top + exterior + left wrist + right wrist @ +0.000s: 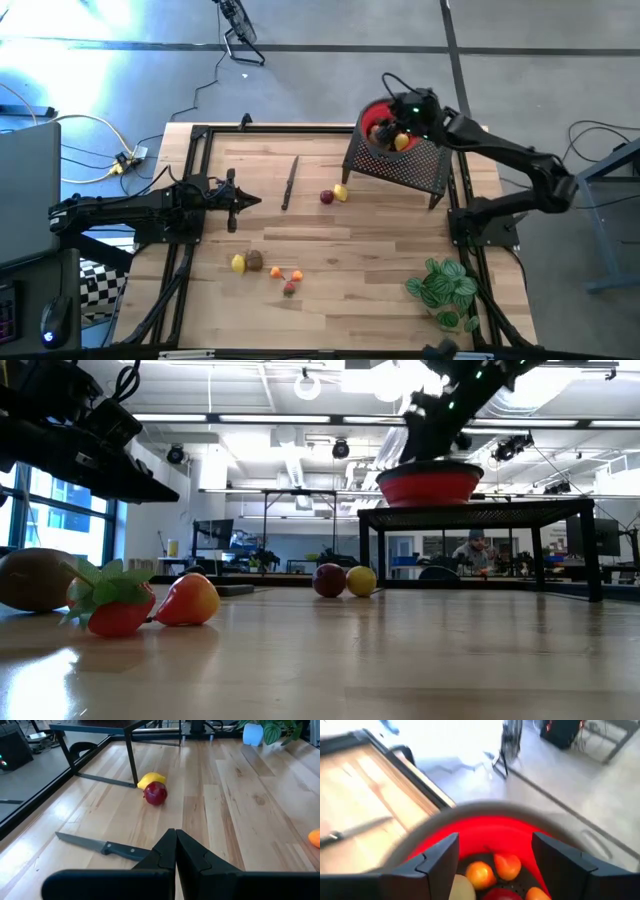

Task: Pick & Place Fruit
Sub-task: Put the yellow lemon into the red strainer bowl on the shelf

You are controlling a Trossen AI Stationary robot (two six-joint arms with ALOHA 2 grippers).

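Already several fruit (481, 874) lie in the red bowl (378, 113) atop the black stand (400, 165); others dot the bench (380, 260). Right gripper (495, 865) hovers above the bowl, jaws wide, empty. Left gripper (175, 851) waits pinched together near the knife (100, 847).

No lettering, label, brand or number is readable anywhere on the bench or in the room behind.

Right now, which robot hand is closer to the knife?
The left. The left gripper sits shut just beside the knife, while the right gripper hangs open over the red bowl up on the black stand.
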